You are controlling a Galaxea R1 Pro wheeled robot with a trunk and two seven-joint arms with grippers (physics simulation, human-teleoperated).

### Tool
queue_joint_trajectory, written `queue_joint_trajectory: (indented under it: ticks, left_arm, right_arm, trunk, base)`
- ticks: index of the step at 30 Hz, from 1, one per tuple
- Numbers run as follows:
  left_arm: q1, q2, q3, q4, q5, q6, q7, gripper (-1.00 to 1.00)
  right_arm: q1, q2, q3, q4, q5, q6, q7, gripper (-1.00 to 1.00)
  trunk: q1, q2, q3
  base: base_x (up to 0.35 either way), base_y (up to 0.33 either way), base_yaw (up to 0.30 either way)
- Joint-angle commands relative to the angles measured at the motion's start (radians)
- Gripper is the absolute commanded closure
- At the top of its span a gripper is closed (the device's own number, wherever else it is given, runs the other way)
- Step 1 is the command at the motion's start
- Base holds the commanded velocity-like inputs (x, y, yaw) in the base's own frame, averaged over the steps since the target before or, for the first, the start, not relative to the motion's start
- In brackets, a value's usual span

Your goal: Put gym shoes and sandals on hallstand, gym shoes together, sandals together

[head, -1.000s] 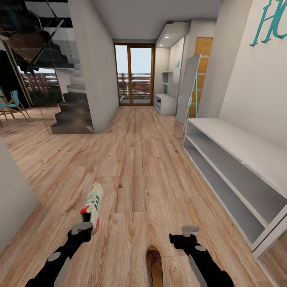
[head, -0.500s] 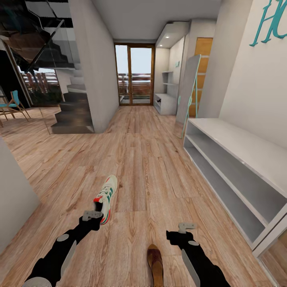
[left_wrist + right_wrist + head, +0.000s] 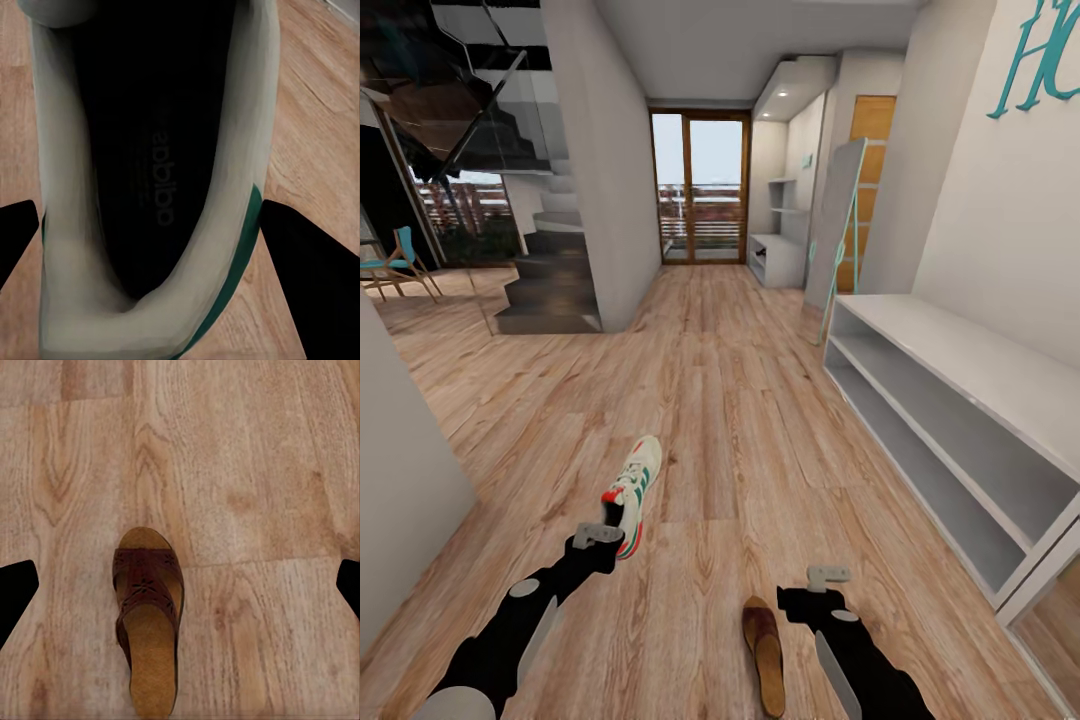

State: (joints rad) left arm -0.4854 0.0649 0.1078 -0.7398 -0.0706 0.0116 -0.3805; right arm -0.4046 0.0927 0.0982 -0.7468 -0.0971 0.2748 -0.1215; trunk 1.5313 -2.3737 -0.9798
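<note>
- Light brown wood-plank corridor floor [image 3: 730, 420] runs to glass doors at 12 o'clock in the head view; dark staircase [image 3: 550, 290] at 10 o'clock, white wall with teal lettering at 2 o'clock.
- Pale grey low shelving unit with bench top and two open shelves [image 3: 960, 420] along the wall at 3 o'clock, shelves bare as far as seen.
- Off-white lace-up gym shoe with green stripes and red-orange heel [image 3: 634, 492] at 7 o'clock, toe pointing toward 1 o'clock, heel at the left gripper [image 3: 598, 535].
- Left wrist view: shoe [image 3: 150, 187] opening and dark insole sit between the two black fingers [image 3: 300, 262]; jaws pinching the heel end, one finger each side.
- Whether the sole touches the floor can't be told.
- Small flat brown leather sandal with tan footbed [image 3: 764, 640] lies flat on the floor at 6 o'clock, just beside the right arm.
- Right gripper [image 3: 827, 576] hovers near the sandal; right wrist view shows sandal [image 3: 148, 619] on planks, black fingertips [image 3: 15, 589] at the frame edges, jaws spread wide, holding nothing.
</note>
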Motion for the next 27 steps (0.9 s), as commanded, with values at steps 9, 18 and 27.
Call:
queue_joint_trajectory:
  ticks: [9,18,27]
  left_arm:
    - [0.008,-0.006,0.002,-0.083,-0.007,0.024,-0.009,1.0]
    - [0.004,-0.012,-0.002,-0.184,-0.004,0.182,-0.02,1.0]
    - [-0.001,-0.029,-0.034,-0.211,0.001,0.219,-0.072,1.0]
  right_arm:
    - [0.0,-0.001,0.005,0.003,-0.01,0.007,-0.009,-1.0]
    - [0.0,-0.001,0.002,0.004,-0.01,0.007,-0.01,-1.0]
    - [0.0,-0.001,0.002,0.016,-0.01,0.007,-0.01,-1.0]
  trunk:
    - [0.0,0.0,-0.001]
    - [0.03,-0.056,-0.03]
    - [0.065,-0.119,-0.071]
  base:
    - [-0.006,0.005,0.0]
    - [0.0,0.0,0.0]
    - [0.0,0.0,0.004]
